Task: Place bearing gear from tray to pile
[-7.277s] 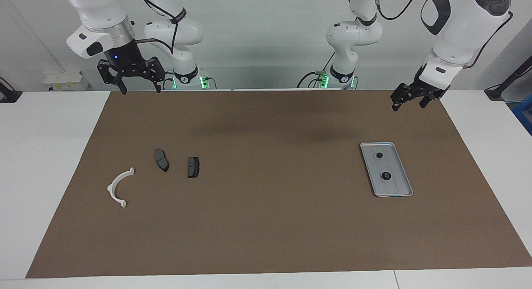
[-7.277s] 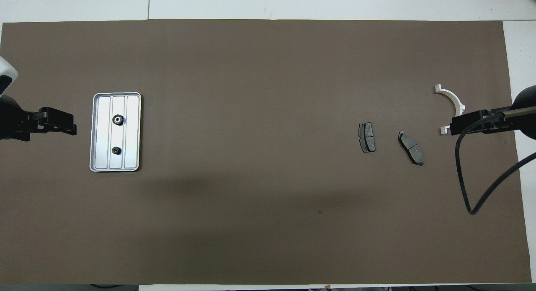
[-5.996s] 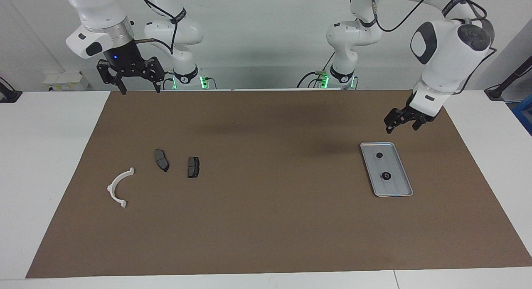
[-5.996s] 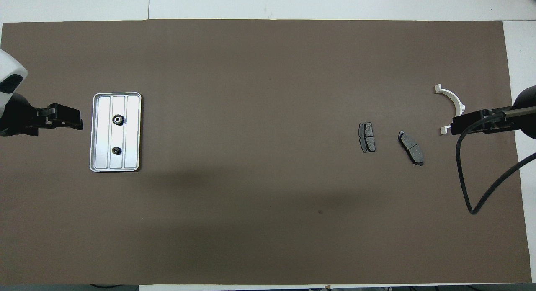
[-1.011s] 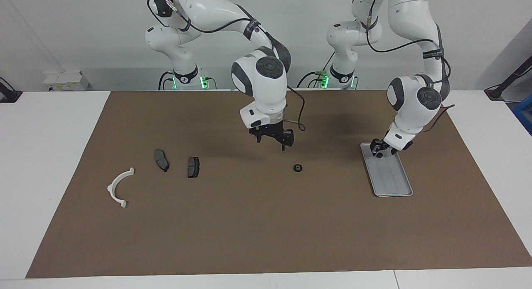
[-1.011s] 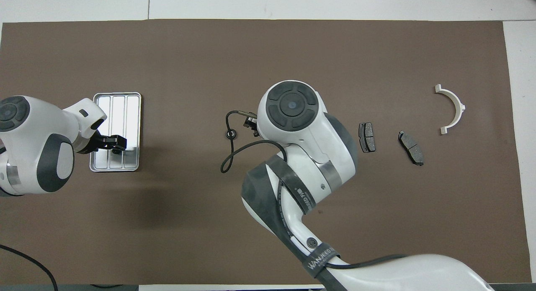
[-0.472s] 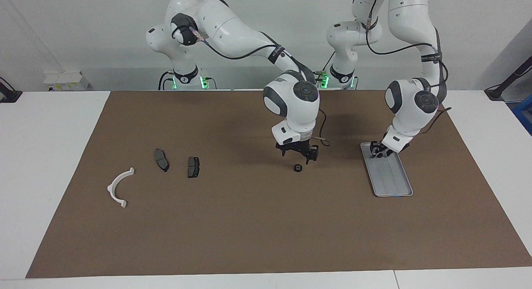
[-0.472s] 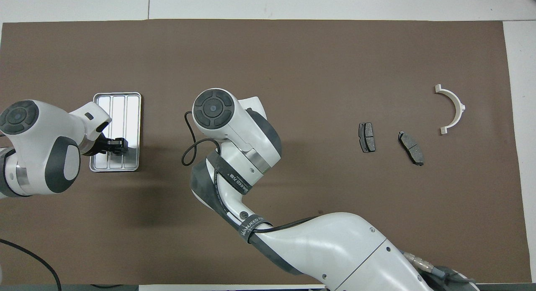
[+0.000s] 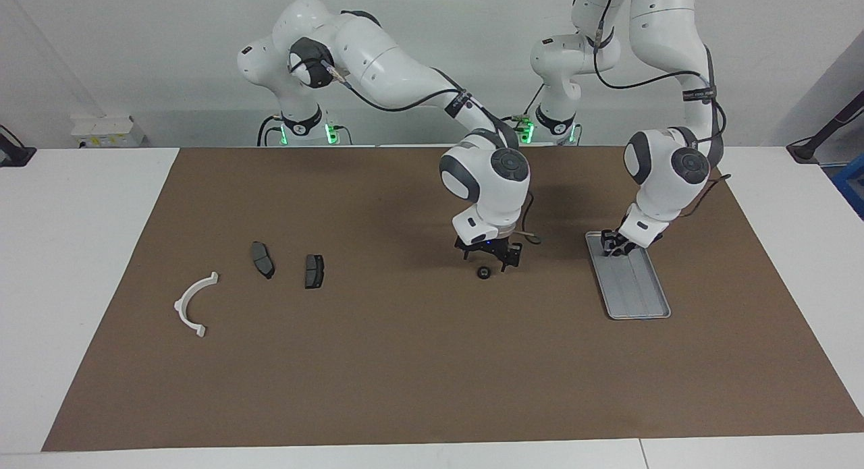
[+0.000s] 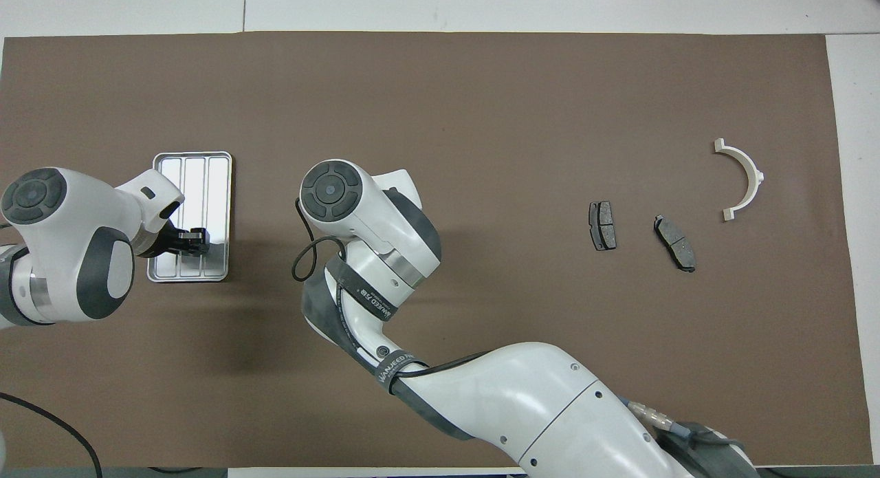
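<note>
A small black bearing gear [image 9: 484, 272] lies on the brown mat mid-table, off the tray. My right gripper [image 9: 491, 258] hangs open just above it, fingers spread to either side. In the overhead view the right arm's wrist hides the gear and this gripper. The silver tray [image 9: 638, 290] lies toward the left arm's end and also shows in the overhead view [image 10: 193, 163]. My left gripper [image 9: 613, 245] is down at the tray's end nearer the robots [image 10: 194, 241] and hides whatever is under it. The pile is the white bracket [image 9: 194, 304] and two dark pads [image 9: 262, 259] [image 9: 314, 270].
The brown mat [image 9: 405, 361] covers most of the white table. The right arm stretches across the mat from its base to the middle. The pile lies toward the right arm's end, with bare mat between it and the gear.
One gear has gone from the tray to the mat mid-table. In the last second the right gripper moved toward the tray and came down over that gear. The left gripper stayed at the tray.
</note>
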Available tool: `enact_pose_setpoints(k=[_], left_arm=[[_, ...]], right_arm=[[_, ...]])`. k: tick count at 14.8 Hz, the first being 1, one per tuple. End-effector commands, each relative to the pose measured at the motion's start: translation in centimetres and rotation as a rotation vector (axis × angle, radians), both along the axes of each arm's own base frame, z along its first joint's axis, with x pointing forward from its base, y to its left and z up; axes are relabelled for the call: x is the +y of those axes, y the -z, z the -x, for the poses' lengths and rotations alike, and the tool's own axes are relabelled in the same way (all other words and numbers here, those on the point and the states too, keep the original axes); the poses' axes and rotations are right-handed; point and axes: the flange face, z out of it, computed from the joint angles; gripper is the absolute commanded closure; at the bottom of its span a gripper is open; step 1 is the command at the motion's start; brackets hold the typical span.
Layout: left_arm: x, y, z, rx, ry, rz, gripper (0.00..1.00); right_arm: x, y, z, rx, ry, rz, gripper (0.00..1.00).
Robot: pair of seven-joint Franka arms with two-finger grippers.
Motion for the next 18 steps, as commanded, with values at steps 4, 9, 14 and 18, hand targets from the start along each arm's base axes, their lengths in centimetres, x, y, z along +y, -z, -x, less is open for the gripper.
enact_pose_setpoints(k=[4, 9, 14, 18], left_arm=[[0.8, -6.0, -1.2, 0.066, -0.065, 0.029, 1.0], [1.0, -11.5, -2.1, 0.096, -0.072, 0.029, 0.99], [0.3, -11.7, -1.9, 0.09, -0.107, 0.022, 0.98], [0.2, -11.5, -1.8, 0.087, -0.109, 0.021, 0.97]], right_arm=[[0.1, 0.8, -0.6, -0.018, 0.004, 0.018, 0.06], [0.2, 0.7, -0.8, -0.032, 0.008, 0.002, 0.52], [0.3, 0.9, -0.8, -0.036, 0.006, -0.002, 1.0], [-0.9, -0.4, -1.5, -0.026, 0.014, 0.017, 1.0]])
